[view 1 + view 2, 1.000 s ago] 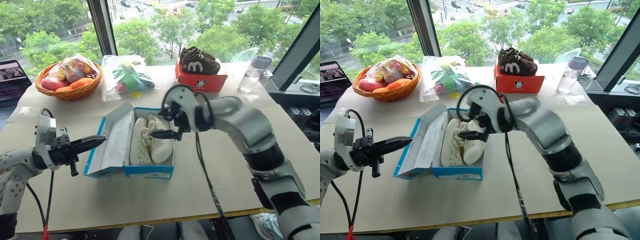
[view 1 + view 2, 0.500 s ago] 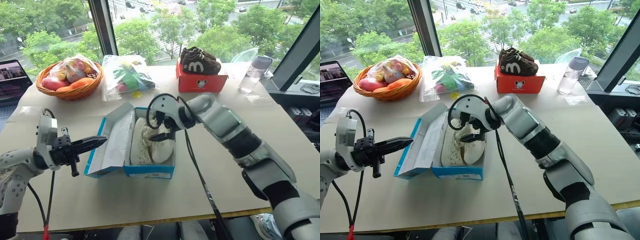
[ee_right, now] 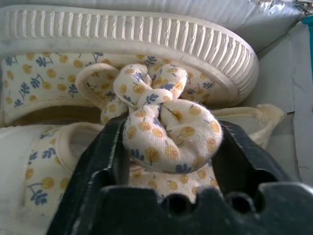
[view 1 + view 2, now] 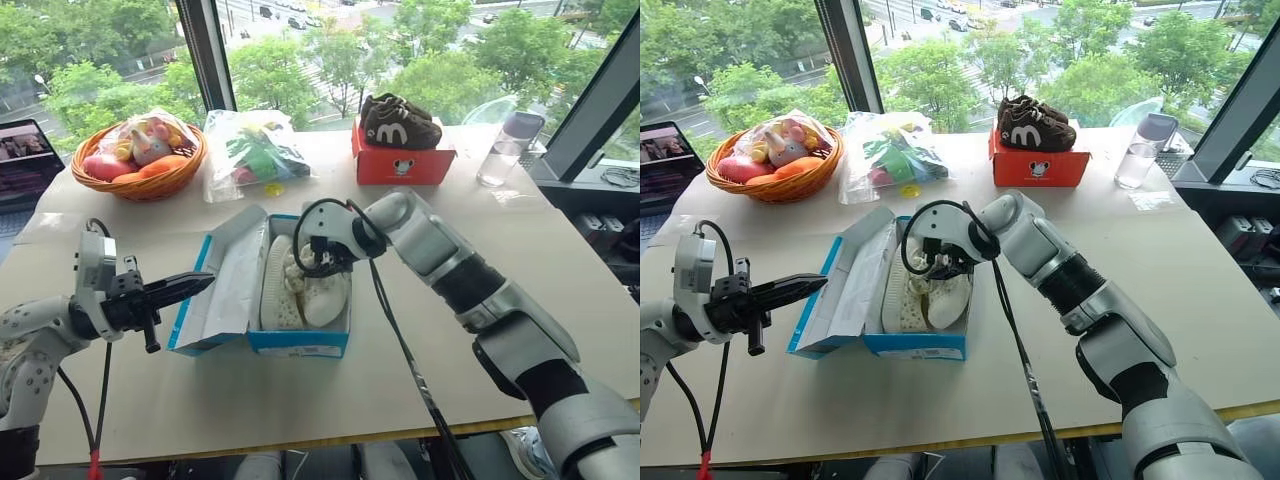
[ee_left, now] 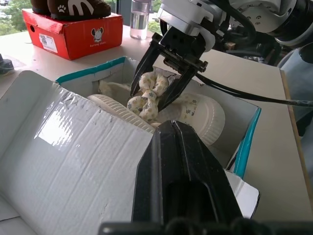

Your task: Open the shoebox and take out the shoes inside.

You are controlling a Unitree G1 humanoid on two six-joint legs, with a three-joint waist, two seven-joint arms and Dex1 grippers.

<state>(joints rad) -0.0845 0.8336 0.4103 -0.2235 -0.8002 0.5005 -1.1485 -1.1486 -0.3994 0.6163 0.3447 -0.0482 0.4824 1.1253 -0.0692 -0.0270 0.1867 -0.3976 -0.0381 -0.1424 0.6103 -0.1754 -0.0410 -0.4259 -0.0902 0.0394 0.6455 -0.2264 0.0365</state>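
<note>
Fingers around shoes' point(image 5: 195, 107) knotted fabric bow | R hand point(image 5: 154, 98) open, inside shoebox point(image 4: 215, 300) | L hand point(image 4: 185, 287) closed, empty

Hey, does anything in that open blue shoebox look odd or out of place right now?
Slightly. In the shoebox, the shoes lie on their sides, one ribbed sole facing up, not sitting flat. The right end effector is open around a knotted fabric bow rather than a shoe's body. Nothing looks spilled or damaged.
</note>
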